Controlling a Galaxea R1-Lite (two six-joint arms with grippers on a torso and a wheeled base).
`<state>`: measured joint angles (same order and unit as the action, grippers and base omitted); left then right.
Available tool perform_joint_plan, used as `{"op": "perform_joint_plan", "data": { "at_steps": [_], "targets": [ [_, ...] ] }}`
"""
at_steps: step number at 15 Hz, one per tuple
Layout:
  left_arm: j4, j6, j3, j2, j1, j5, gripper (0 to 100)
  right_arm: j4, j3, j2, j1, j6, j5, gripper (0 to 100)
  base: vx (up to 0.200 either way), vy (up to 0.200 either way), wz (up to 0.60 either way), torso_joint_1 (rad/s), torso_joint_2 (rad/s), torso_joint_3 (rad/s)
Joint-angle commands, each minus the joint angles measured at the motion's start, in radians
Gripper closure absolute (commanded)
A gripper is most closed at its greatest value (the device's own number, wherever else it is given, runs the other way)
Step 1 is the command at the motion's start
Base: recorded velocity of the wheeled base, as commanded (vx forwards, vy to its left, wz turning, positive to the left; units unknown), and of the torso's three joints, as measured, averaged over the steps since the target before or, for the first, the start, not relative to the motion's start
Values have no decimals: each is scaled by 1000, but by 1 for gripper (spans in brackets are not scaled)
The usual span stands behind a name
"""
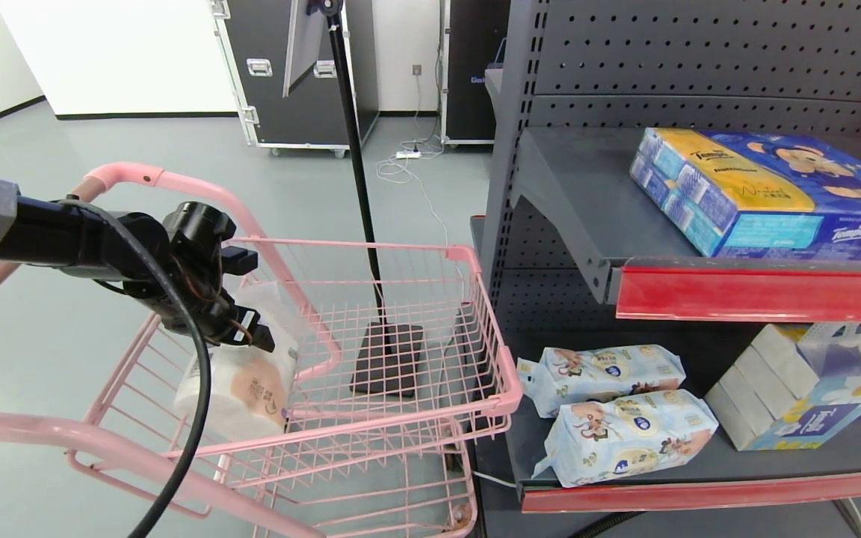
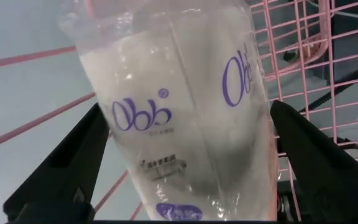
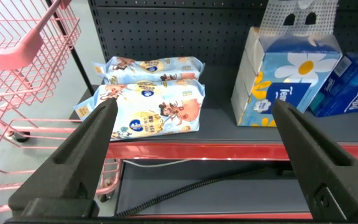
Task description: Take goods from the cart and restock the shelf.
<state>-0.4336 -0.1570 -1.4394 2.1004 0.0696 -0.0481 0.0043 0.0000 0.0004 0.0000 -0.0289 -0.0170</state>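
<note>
Inside the cart (image 1: 371, 245), your left gripper (image 2: 188, 115) has its 2 fingers (image 2: 73, 162) spread around the roll pack (image 1: 244, 388) to grasp it, while your right gripper (image 3: 191, 109) hangs spread before the shelf (image 3: 219, 124).

Upper middle of my head view: a black stand (image 1: 355, 149), flight cases (image 1: 266, 112) behind, a power strip (image 1: 408, 155) on the floor.
</note>
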Motion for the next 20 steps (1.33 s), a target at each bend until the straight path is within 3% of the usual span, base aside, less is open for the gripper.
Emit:
{"op": "perform_joint_plan", "data": {
  "at_steps": [1,10,11,16,20],
  "targets": [
    [0,1,-3,24,-1,-1,0,0,0,1,0,0,0,0,0,0,0,0,0,0],
    [1,5,-44,92,3,-1,0,0,0,1,0,0,0,0,0,0,0,0,0,0],
    [1,5,-46,99,3,-3,100,0,0,1,0,0,0,0,0,0,0,0,0,0],
    [-10,11,-41,87,7,-3,100,0,0,1,0,0,0,0,0,0,0,0,0,0],
    [-8,13,-50,-28,7,13,100,0,0,1,0,0,0,0,0,0,0,0,0,0]
  ]
}}
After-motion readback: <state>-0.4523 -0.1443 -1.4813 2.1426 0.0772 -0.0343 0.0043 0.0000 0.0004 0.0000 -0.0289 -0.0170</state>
